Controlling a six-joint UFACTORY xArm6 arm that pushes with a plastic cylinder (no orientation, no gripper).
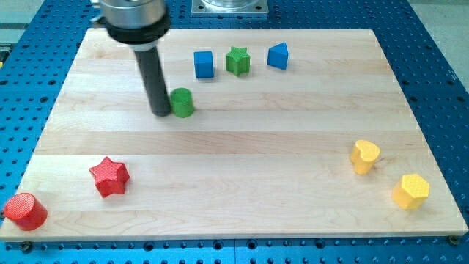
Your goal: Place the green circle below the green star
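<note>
The green circle [182, 103] stands on the wooden board at the upper left of middle. The green star [237, 61] is near the view's top, up and to the right of the circle. My tip [160, 112] is at the end of the dark rod, right against the circle's left side. It looks to be touching the circle. The circle lies lower than the star and well to its left.
A blue cube [204, 64] sits left of the star and a blue block [278, 56] right of it. A red star [110, 176] and a red cylinder [25, 211] are at the bottom left. A yellow heart [364, 155] and a yellow hexagon [410, 191] are at the lower right.
</note>
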